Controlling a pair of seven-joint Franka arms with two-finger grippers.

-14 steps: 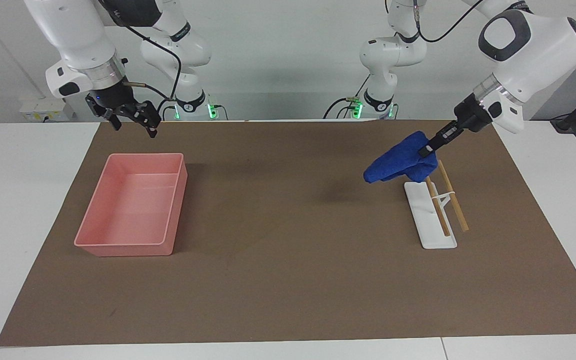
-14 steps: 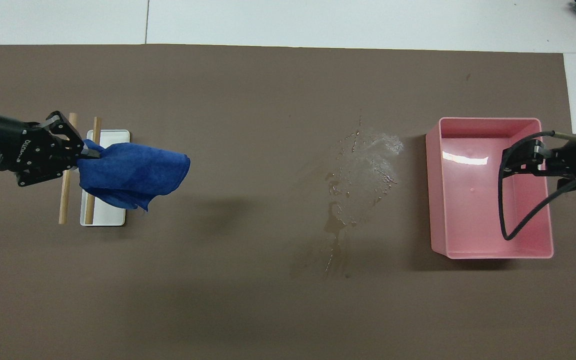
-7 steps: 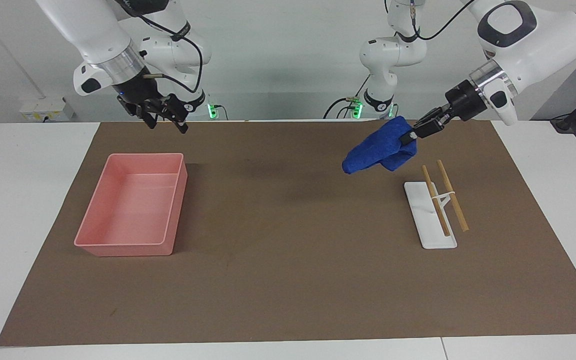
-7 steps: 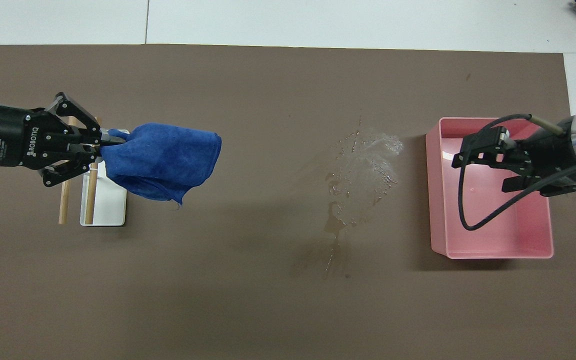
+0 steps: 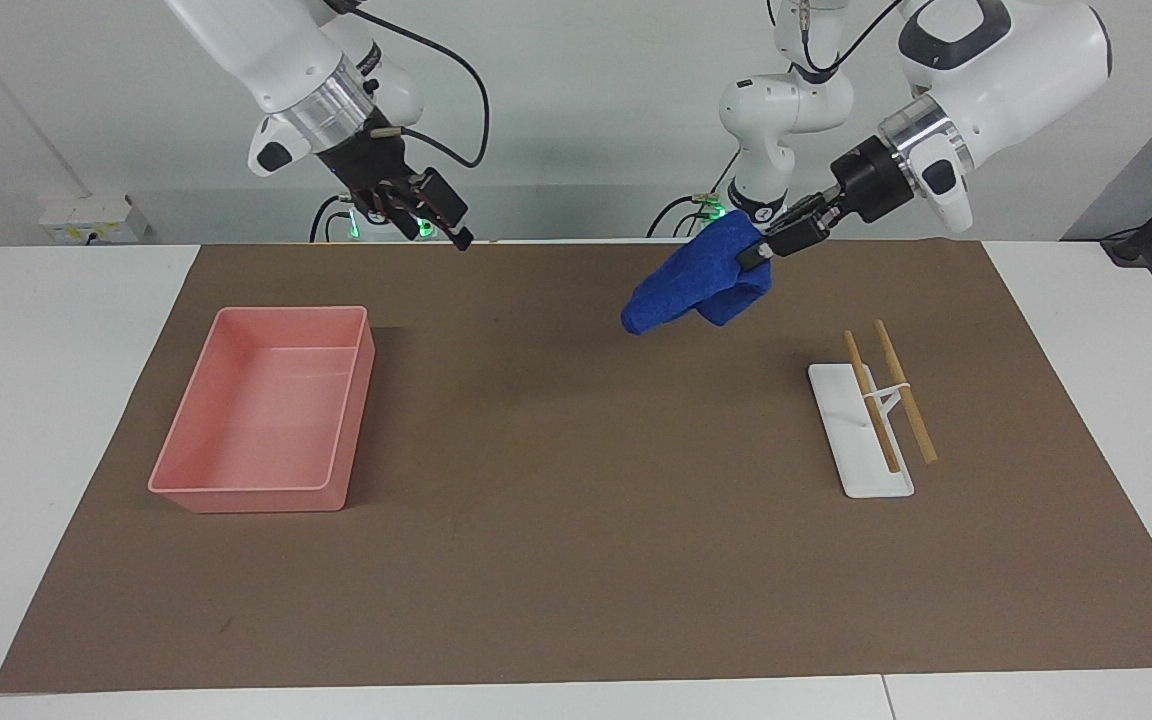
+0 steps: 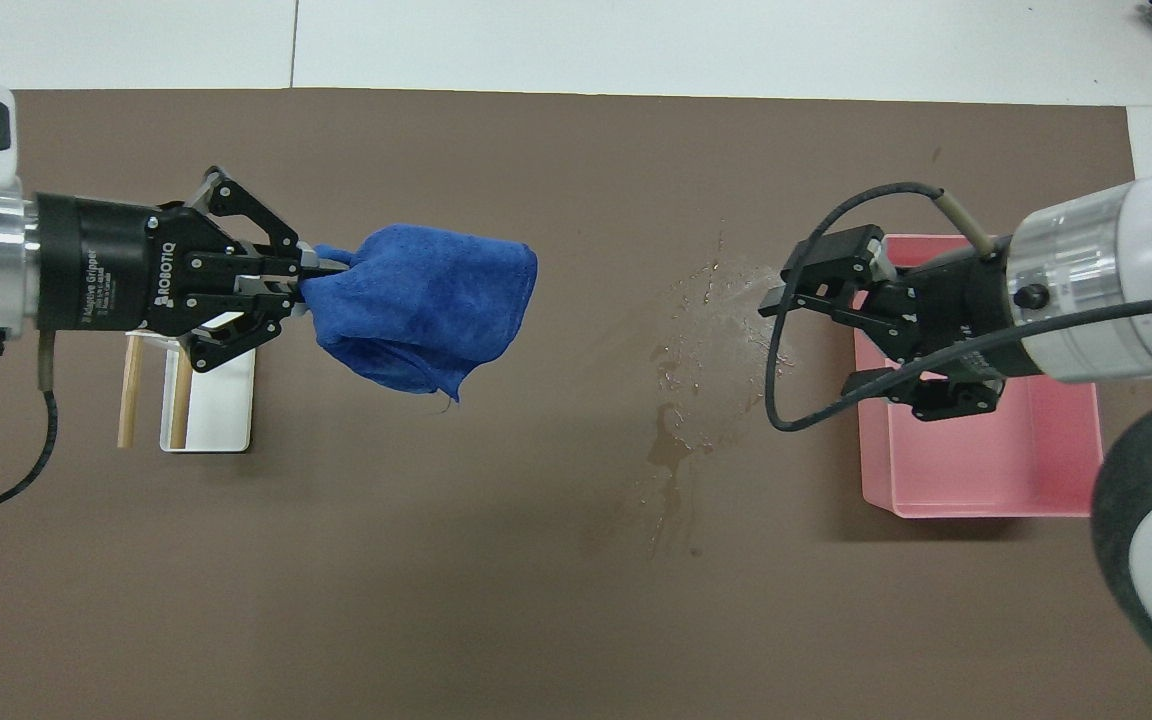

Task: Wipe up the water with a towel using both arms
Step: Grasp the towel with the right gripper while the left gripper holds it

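Just past white rack, left gripper [image 5: 758, 254] clamps towel [image 5: 698, 285]; right gripper [image 5: 444, 226] open — judgement: lower towel onto water [image 6: 721, 340], w/ right pinching free edge.

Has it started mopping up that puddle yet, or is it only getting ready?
Only getting ready. Done: the towel is off the white rack, pinched in the shut left gripper and hanging in the air. In hand: the open right gripper is raised near the pink tray. Left: the water on the brown mat is unwiped.
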